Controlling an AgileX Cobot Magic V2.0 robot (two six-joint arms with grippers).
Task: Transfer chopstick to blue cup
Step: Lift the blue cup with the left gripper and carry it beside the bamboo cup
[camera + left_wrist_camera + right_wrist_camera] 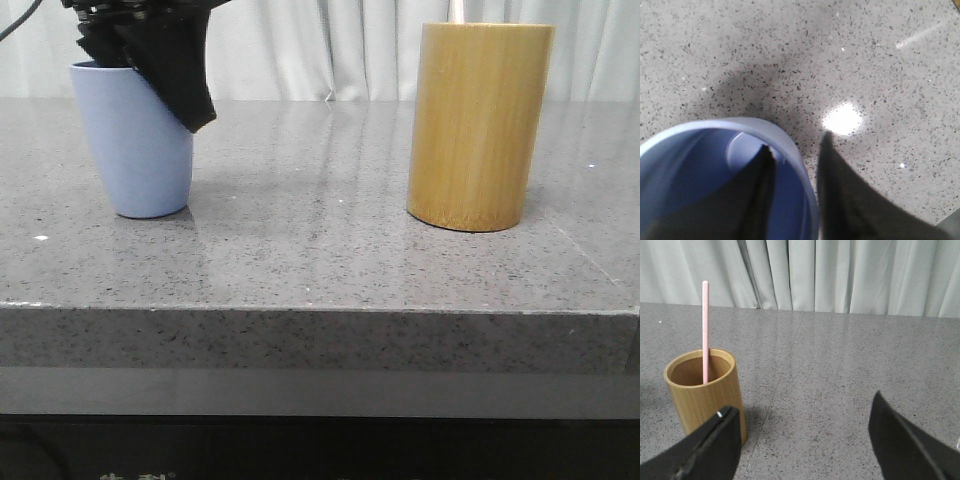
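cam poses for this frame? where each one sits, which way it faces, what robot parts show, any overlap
Front: low at the table edge, facing forward; blue cup left, bamboo holder right, left hand at the cup's rim.
Left wrist: above the cup, facing down; one finger inside the rim, one outside.
Right wrist: low over the table, facing the curtain; open right hand, holder with one chopstick.
Shared: cup in front and left wrist; holder in front and right wrist.

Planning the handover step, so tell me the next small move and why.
Probably: close the left tool on the cup's rim and lift the cup toward the holder. The stick stands in the holder, its pink end above the rim. The right tool is open, empty and off to one side. The left tool already straddles the cup rim.
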